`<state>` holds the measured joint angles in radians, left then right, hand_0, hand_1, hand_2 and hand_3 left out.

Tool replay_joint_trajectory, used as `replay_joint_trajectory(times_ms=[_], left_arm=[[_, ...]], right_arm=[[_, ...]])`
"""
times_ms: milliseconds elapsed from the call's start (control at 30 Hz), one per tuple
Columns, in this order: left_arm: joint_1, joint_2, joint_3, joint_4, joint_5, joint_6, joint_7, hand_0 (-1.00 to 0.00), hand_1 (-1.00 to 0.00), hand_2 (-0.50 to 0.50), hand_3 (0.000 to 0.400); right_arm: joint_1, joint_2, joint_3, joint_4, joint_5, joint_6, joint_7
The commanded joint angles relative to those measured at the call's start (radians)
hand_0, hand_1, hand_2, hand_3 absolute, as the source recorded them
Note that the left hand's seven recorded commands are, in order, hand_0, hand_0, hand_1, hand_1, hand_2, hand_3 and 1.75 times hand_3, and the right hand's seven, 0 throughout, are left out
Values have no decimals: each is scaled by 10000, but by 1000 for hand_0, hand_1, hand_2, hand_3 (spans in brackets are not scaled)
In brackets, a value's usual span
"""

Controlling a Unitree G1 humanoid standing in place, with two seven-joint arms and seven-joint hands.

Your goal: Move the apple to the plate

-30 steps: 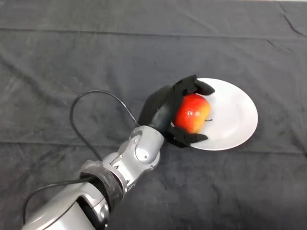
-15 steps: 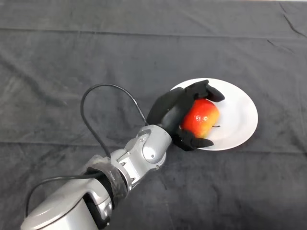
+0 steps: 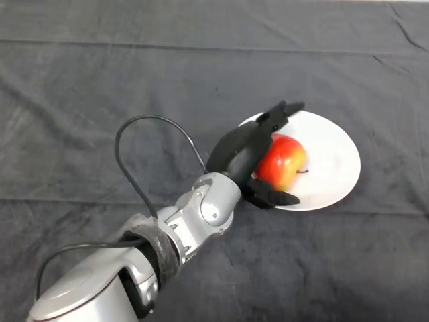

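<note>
Surface [image 3: 100, 80]: a dark cloth is covering it across the whole head view; faint creases are running across the cloth near the far edge and again level with the plate's near rim.

Arm [image 3: 201, 211]: the silver-grey left arm is coming in from the lower left and reaching up and to the right; its rounded grey wrist housing is sitting just short of the plate's near-left rim.

Plate [image 3: 335, 168]: a round white plate is lying flat on the surface to the right of centre; its right half is showing bare, while its left part is lying under the robot hand and the apple.

Robot hand [image 3: 238, 151]: the black robot hand is hanging over the plate's left edge; its fingers are spread open, the upper ones pointing straight out past the top of the apple and the lower one stretching along the plate's near rim; nothing is curling round the fruit.

Apple [image 3: 283, 162]: a red apple with a yellow patch is resting on the left half of the plate, between the spread fingers and close against the palm; whether the palm is touching it, I cannot tell.
</note>
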<state>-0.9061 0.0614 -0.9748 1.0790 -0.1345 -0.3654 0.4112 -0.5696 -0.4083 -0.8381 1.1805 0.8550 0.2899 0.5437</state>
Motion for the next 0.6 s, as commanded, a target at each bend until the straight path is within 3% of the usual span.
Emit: replay_joint_trajectory(times_ms=[33,600], left_arm=[[-610,131,-387,-289,-92,216,-120,0,0,0,0],[-699,162,-480,-186,-442,285,-37,0,0,0,0]], right_arm=[[-311,-222,-165,293,-98,33,18],[-316,-226,-169,307,-102,30,26]])
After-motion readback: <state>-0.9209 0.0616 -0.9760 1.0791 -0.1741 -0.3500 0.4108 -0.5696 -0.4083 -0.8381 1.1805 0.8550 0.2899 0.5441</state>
